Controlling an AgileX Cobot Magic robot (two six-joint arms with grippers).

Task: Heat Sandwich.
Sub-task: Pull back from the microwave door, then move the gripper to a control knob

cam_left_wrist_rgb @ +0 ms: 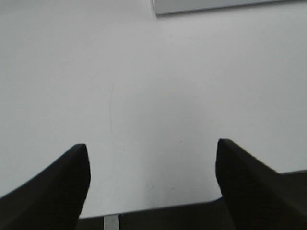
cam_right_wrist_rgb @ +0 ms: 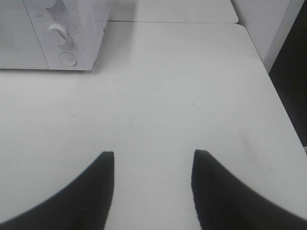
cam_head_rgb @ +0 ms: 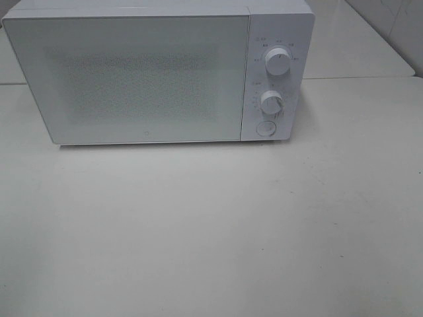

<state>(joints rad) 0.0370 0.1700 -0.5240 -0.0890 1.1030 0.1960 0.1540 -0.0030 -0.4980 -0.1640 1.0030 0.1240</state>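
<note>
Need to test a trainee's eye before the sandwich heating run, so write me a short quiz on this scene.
1. True or false: the microwave door stands open.
2. How many dial knobs sit above the round button on its panel? A) one B) two C) four
3. Fill in: the left gripper and the right gripper are both over the white table, empty, with jaws ____.

Key: 1 false; 2 B; 3 open.
</note>
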